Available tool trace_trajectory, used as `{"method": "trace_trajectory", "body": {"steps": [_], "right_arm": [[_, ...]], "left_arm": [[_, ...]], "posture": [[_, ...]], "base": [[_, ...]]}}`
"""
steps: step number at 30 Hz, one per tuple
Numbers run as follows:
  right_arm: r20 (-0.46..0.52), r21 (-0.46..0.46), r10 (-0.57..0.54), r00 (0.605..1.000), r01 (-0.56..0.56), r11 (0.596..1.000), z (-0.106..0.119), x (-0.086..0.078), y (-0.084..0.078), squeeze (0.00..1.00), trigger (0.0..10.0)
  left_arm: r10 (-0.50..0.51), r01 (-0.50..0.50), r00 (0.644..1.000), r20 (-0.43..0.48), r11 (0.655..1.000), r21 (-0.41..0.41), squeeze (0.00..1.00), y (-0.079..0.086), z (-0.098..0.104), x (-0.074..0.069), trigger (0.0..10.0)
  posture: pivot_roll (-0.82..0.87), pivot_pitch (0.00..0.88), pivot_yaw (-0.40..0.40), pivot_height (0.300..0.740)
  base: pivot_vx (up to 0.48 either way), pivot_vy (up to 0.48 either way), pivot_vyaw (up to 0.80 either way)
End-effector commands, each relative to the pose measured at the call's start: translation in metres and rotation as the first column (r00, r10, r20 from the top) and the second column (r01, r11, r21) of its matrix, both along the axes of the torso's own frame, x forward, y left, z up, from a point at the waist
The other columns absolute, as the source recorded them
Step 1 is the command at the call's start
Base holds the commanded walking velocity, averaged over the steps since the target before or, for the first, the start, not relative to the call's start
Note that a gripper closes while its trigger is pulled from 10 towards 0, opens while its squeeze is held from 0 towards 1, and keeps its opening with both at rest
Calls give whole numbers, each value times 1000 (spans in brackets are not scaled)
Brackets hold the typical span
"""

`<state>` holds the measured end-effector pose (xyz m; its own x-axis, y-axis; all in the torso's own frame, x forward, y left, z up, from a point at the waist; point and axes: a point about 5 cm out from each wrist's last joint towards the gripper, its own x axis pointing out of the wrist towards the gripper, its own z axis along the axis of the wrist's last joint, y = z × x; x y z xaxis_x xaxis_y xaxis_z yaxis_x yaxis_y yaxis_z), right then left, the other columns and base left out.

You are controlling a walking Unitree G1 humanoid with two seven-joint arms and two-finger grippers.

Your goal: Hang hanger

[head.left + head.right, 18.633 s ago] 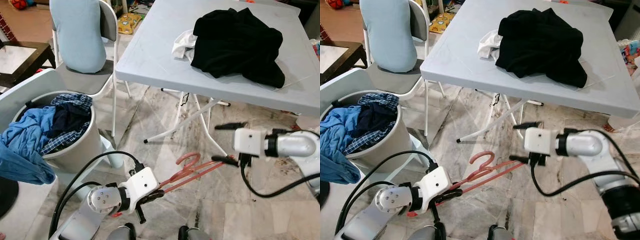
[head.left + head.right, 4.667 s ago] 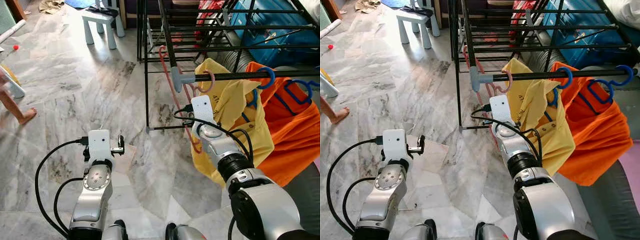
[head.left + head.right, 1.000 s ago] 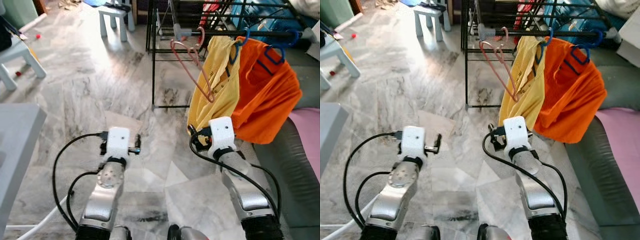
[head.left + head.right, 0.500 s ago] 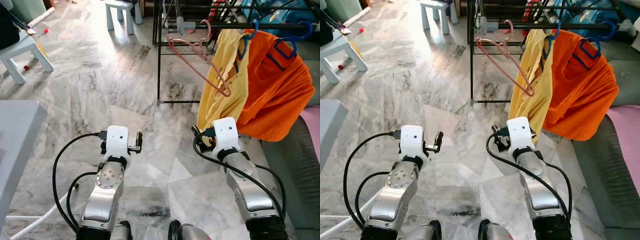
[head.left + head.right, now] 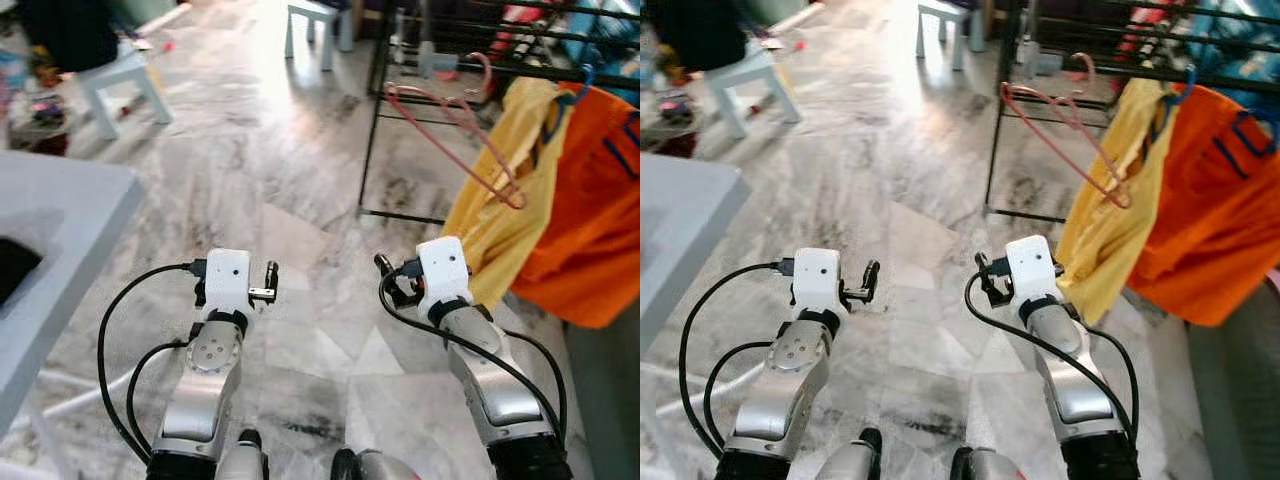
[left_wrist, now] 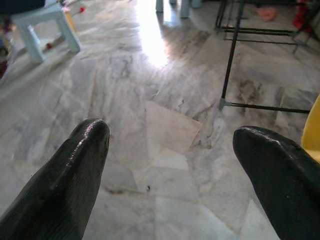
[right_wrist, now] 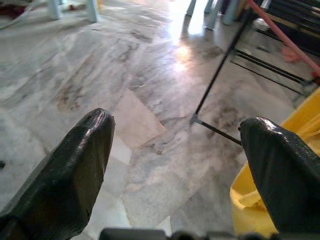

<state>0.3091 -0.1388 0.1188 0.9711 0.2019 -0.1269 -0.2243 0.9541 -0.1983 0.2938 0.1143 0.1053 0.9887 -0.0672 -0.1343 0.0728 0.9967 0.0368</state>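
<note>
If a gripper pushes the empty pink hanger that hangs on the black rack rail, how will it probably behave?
The thin pink wire-like hanger hangs only by its hook on the black metal rack rail, so it would probably swing easily. It already hangs tilted, beside the yellow shirt, so a push could turn it against the cloth. Its thin frame looks light and perhaps a little springy.

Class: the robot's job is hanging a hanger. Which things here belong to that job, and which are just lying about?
Job: pink hanger, hung on the rack; right claw, open.

Lying about: yellow shirt, orange garment, white stools, grey table.
</note>
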Motion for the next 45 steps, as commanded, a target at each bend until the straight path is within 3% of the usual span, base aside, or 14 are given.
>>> {"method": "trace_trajectory", "body": {"steps": [1,26,32,45], "right_arm": [[13,0,22,1000,-22,1000,4,-2,5,0,10000],[-7,-1,94,996,-94,996,1,-6,13,0,10000],[-19,23,98,995,-98,995,-1,-7,14,0,10000],[-42,49,115,993,-112,992,-5,-11,16,0,10000]], "left_arm": [[-8,8,1000,-10,1000,5,0,0,-2,-2,10000],[-5,5,1000,-21,999,33,0,1,-5,-2,10000],[37,-37,999,-14,999,19,0,3,-4,-1,10000],[62,-62,997,-41,998,17,0,0,-6,-3,10000]], "posture": [[-23,212,-53,740],[-20,204,-55,740],[-19,205,-54,740],[-20,216,-51,740]], "base": [[0,-337,800],[0,-285,800],[0,0,773],[-21,0,185]]}}
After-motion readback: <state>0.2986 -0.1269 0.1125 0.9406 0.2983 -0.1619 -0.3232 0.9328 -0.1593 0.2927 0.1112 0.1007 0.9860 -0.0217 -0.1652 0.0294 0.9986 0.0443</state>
